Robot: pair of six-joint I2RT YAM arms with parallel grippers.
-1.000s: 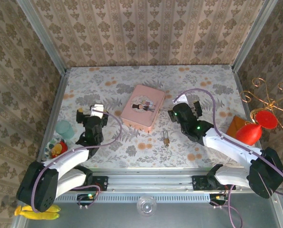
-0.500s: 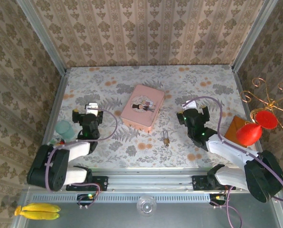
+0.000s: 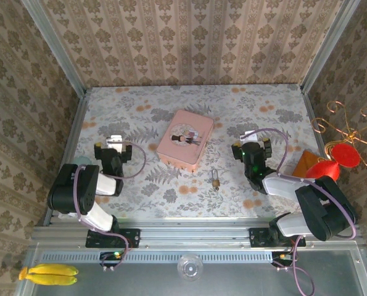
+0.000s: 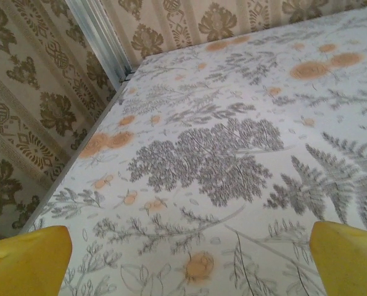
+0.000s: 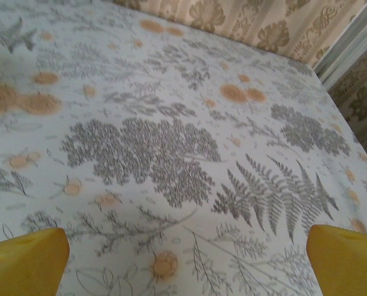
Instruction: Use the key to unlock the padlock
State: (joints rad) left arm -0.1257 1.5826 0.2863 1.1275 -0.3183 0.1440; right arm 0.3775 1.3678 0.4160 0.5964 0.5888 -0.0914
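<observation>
- A bunch of bananas (image 3: 47, 274) lies on the metal ledge in front of the table (image 3: 263, 102), at about 7 o'clock from the table's middle.
- The left arm is folded back on itself at the table's 9 o'clock side. The left gripper (image 4: 186, 262) is spread wide with nothing between its fingers. In its wrist view the yellow fingertips (image 4: 24, 262) sit in the two bottom corners, with bare flowered table top between them.
- A pink tin (image 3: 185, 139) lies flat near the middle of the table, turned a little askew. It is well apart from both grippers.
- The padlock (image 3: 215, 182) lies flat on the table top at about 5 o'clock from the pink tin, near it but not touching. It sits between the two grippers, closer to the right one, and neither touches it.
- A thin silvery piece points from the padlock toward 12 o'clock. This is the shackle.
- The right gripper (image 5: 183, 262) is at 3 o'clock from the pink tin and about 1 o'clock from the padlock. It is also spread wide and holds nothing, with only table top between its yellow fingertips (image 5: 346, 259).
- A red ornament (image 3: 332, 161) and a gold wire stand (image 3: 346, 120) are at 3 o'clock, past the table's right edge.
</observation>
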